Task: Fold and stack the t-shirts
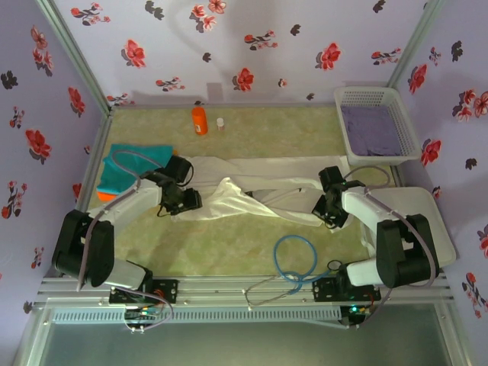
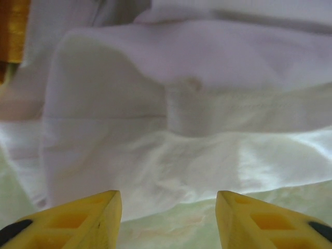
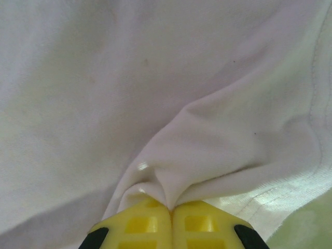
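Note:
A wrinkly white t-shirt (image 1: 252, 187) lies stretched across the middle of the table. My left gripper (image 1: 191, 200) sits at its left end with the jaws open; in the left wrist view the white t-shirt (image 2: 187, 119) lies just ahead of the left gripper (image 2: 168, 207), bare table between the yellow fingers (image 2: 98, 212). At the shirt's right end my right gripper (image 1: 324, 210) is shut on a pinched fold of the white t-shirt (image 3: 207, 150), the right gripper (image 3: 171, 210) holding cloth bunched at its tips. A folded teal t-shirt (image 1: 137, 164) lies on an orange one (image 1: 105, 197) at the left.
A white basket (image 1: 362, 95) with purple cloth (image 1: 370, 130) stands at the back right. An orange bottle (image 1: 199, 120) and a small white bottle (image 1: 220, 123) stand at the back. A blue cable (image 1: 293, 259) loops near the front edge. Flowered walls enclose the table.

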You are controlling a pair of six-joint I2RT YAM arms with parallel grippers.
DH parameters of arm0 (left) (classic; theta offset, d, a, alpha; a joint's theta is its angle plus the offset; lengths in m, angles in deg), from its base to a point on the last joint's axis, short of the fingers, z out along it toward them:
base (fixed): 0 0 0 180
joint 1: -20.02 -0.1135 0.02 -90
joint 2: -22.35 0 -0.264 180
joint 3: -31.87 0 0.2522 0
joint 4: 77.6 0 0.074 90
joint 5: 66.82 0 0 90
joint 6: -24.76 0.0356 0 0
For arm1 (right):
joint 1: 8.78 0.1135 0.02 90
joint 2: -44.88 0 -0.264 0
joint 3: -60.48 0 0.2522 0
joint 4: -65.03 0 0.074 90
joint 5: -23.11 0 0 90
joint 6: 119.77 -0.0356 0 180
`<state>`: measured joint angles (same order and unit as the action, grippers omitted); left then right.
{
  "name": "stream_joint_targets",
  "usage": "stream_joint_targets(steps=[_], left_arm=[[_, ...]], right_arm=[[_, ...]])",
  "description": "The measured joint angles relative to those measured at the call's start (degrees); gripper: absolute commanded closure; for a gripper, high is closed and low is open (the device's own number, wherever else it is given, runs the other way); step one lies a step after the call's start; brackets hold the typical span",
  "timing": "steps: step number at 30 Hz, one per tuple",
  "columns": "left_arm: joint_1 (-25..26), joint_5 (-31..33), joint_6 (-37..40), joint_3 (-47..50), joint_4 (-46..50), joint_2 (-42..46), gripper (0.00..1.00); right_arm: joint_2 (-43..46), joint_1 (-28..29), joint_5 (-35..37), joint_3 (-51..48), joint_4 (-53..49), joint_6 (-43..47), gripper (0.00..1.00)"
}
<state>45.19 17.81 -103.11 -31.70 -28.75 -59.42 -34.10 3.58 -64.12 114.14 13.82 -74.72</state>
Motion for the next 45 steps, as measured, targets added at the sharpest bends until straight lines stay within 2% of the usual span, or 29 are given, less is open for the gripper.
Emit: stream_joint_targets(steps=[9,22,25,29,32,36,41,45], left_arm=[[-4.8,-3.3,-4.8,3.7,-10.6,-0.4,0.55],[-5.3,-6.6,-7.7,5.1,-17.4,-4.2,0.67],[-5.3,-6.9,-8.3,5.6,-18.1,-4.5,0.73],[-5.3,-7.0,-8.5,5.8,-18.5,-4.7,0.77],[-5.4,-7.1,-8.7,5.8,-18.6,-4.7,0.84],[-5.6,-7.4,-8.7,5.8,-18.6,-4.7,0.98],[-5.6,-7.5,-8.5,5.4,-17.4,-3.8,1.00],[-5.7,-7.6,-8.1,4.0,-16.1,-2.8,1.00]], right_arm=[[0.0,0.0,0.0,0.0,0.0,0.0,1.00],[0.0,0.0,0.0,0.0,0.0,0.0,1.00],[0.0,0.0,0.0,0.0,0.0,0.0,1.00],[0.0,0.0,0.0,0.0,0.0,0.0,1.00],[0.0,0.0,0.0,0.0,0.0,0.0,1.00],[0.0,0.0,0.0,0.0,0.0,0.0,1.00],[0.3,-0.1,0.0,0.1,-0.1,0.9,0.89],[1.7,-1.1,0.1,1.1,-0.8,2.1,0.61]])
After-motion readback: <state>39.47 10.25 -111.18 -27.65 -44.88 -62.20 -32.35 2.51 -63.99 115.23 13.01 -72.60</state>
